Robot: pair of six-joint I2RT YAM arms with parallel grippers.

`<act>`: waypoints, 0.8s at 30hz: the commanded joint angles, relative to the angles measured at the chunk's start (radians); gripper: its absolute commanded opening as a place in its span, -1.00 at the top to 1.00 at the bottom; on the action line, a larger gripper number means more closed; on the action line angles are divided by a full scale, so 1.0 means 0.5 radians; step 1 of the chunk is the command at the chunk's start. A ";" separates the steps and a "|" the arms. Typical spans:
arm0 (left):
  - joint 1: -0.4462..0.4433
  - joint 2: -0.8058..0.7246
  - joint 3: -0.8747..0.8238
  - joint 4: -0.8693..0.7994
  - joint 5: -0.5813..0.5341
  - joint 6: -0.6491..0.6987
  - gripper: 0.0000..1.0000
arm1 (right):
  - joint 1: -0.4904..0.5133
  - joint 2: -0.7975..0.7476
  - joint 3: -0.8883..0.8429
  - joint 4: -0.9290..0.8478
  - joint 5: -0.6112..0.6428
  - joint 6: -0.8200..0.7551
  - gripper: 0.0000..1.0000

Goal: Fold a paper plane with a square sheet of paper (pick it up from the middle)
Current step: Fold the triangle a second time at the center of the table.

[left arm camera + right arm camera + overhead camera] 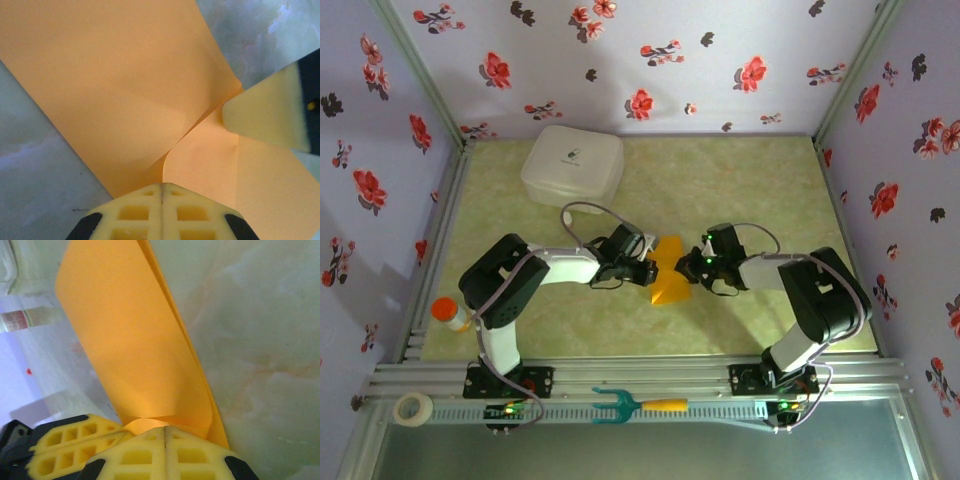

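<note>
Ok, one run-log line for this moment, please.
stage: mid-fold | left tool: shut on orange paper | right tool: shut on orange paper, facing left tool | paper: partly folded, mid-table

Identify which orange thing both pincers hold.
The folded paper, mid-table; the orange-capped bottle sits at the left edge, the orange-handled fork lies on the front rail.

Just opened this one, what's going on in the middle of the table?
Both arms meet mid-table at the paper plane, an orange sheet that is only partly folded, its flaps still loose. The left gripper is shut on a folded corner of it, and the right gripper is shut on another edge, so the paper is pinched between the two. A white plastic box sits at the back of the table, apart from them.
</note>
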 commanded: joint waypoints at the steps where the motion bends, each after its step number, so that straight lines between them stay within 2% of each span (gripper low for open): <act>1: 0.007 0.078 -0.003 -0.137 -0.012 0.018 0.90 | -0.030 -0.041 0.096 -0.096 -0.036 -0.058 0.93; 7: 0.006 0.070 -0.006 -0.134 -0.021 0.015 0.90 | -0.056 0.116 0.006 -0.028 0.031 -0.051 0.94; 12: 0.009 0.076 -0.009 -0.133 -0.021 0.017 0.90 | -0.123 0.189 -0.111 0.180 0.018 0.057 0.95; 20: 0.006 0.073 -0.012 -0.134 -0.018 0.015 0.90 | -0.185 0.037 -0.175 0.426 -0.061 0.279 0.90; 24: 0.010 0.064 -0.012 -0.134 -0.017 0.018 0.90 | -0.163 -0.148 -0.094 0.181 -0.071 0.161 0.88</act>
